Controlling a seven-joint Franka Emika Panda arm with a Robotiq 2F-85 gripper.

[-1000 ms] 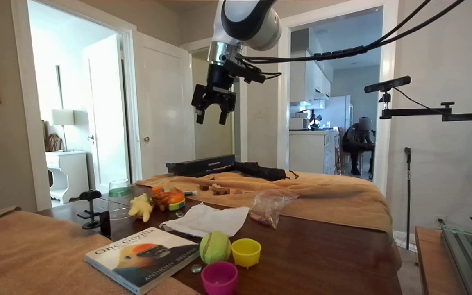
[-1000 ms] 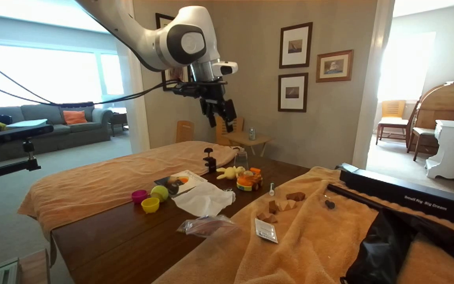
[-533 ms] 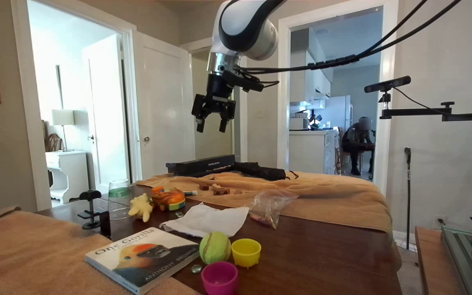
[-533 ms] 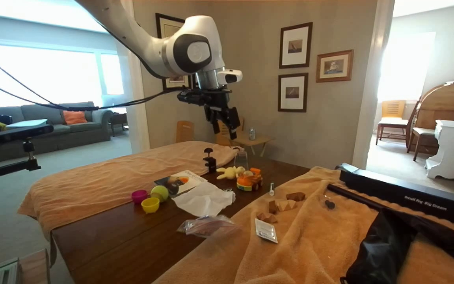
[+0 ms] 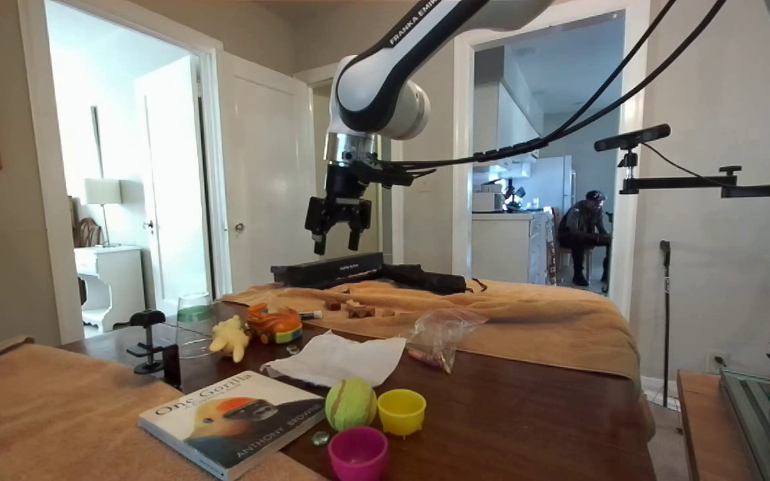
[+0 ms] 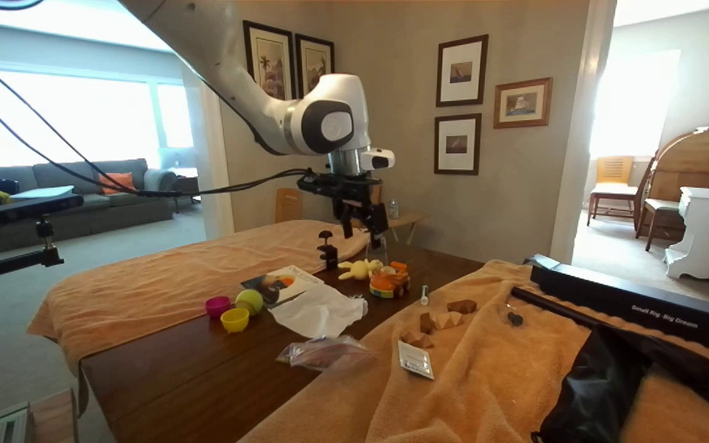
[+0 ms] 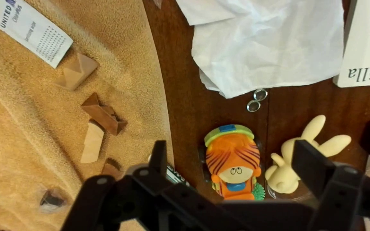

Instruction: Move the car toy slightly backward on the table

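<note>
The car toy (image 5: 277, 325) is orange with a green-yellow front rim and dark wheels. It stands on the dark brown wooden table (image 5: 505, 407) and shows in both exterior views (image 6: 389, 284). In the wrist view the car toy (image 7: 233, 157) lies between the fingers, its lower end hidden by the gripper body. My gripper (image 5: 337, 246) is open and empty, pointing down, well above the table. It also shows in an exterior view (image 6: 362, 239) above the toy and the glass. In the wrist view the fingers (image 7: 229, 154) are spread wider than the toy.
A yellow rabbit figure (image 7: 284, 173) lies close beside the toy. A clear glass (image 5: 195, 327), a black clamp (image 5: 149, 341), a white cloth (image 7: 268, 48) and a book (image 5: 234, 421) are near. A marker (image 6: 424, 295) lies at the orange towel (image 6: 484, 369) edge. Cups and a ball stand nearer.
My gripper has moved down, staying open, and shifted slightly left in an exterior view and right in an exterior view. The car toy and the other table objects have not moved.
</note>
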